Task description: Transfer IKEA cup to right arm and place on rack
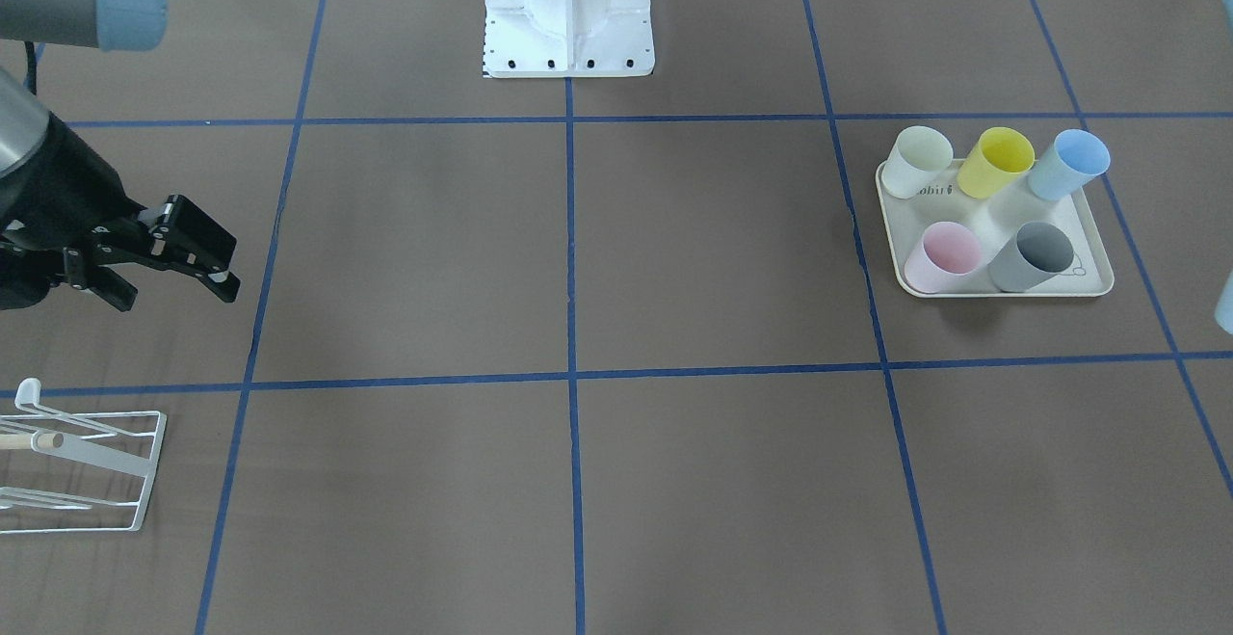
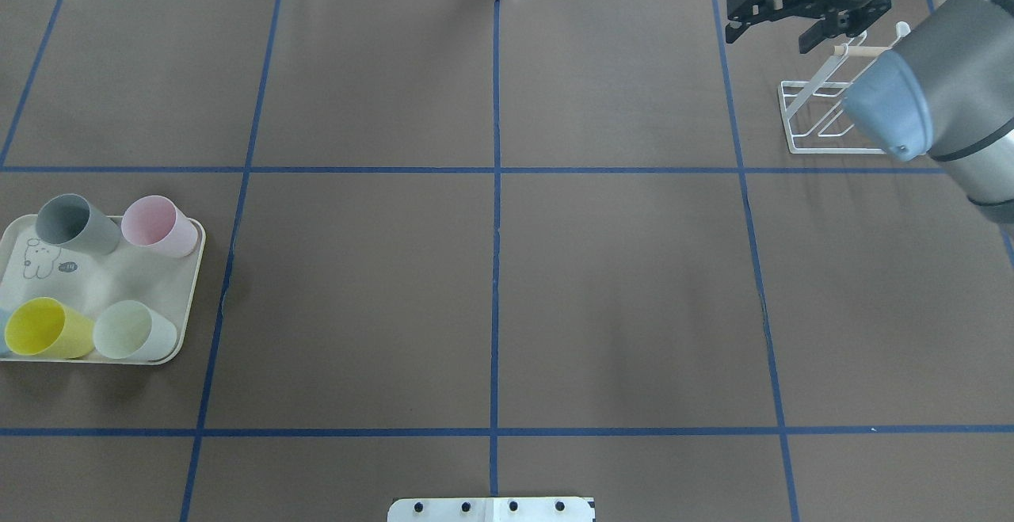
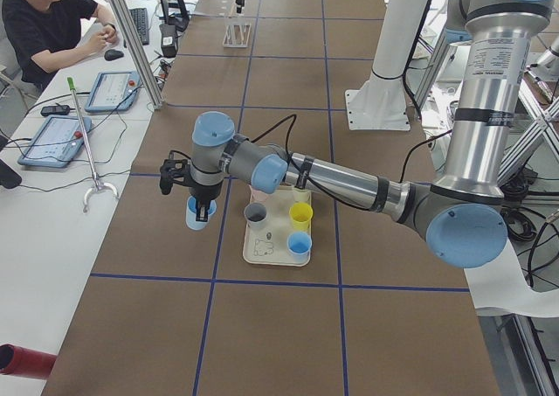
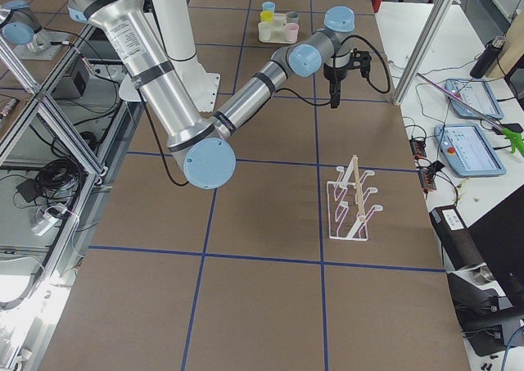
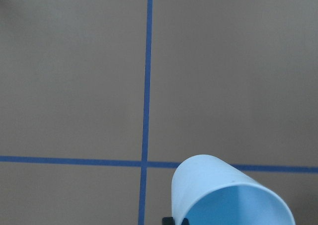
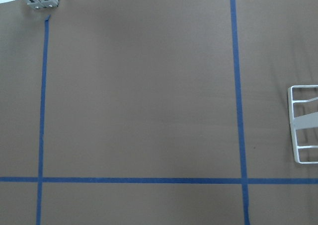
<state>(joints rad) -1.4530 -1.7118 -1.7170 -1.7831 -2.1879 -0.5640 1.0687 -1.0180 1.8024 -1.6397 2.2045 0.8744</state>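
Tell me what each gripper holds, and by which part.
Left gripper holds the light blue cup at its rim; right gripper, open, holds nothing.

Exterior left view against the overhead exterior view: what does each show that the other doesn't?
Only exterior left: the left gripper with a pale blue cup at it, beside the tray, and a person seated at a side desk. Only overhead: the whole pink cup, partly hidden behind the left arm in the side view, and that the right gripper is open. Both: the tray, the grey cup, the yellow cup, the rack.
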